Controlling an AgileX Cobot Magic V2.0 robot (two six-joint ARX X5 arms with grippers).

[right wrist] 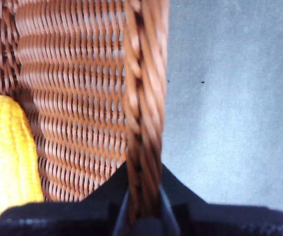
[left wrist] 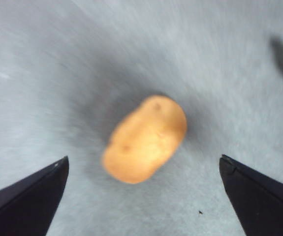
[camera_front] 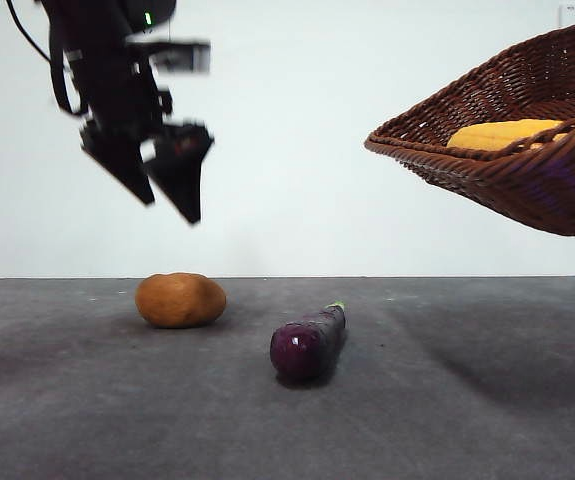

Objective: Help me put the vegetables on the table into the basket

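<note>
Potato [left wrist: 144,139]: on table [camera_front: 487,420], under my left tool [camera_front: 163,182], jaws wide apart. Drop straight, straddle its narrow width, close at mid-body. Right tool [right wrist: 143,209] clamped on basket [right wrist: 143,88] rim, w/ corn [right wrist: 8,152] inside. Eggplant [camera_front: 307,342] next.

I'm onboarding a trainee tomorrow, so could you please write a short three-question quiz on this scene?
1. True or false: the corn already lies in the basket.
2. Which vegetable sits under the open left pincer? A) eggplant B) potato C) corn
3. Fill in: the right pincer is clamped on the basket's ____, holding it above the table.

Key: 1 true; 2 B; 3 rim.
</note>
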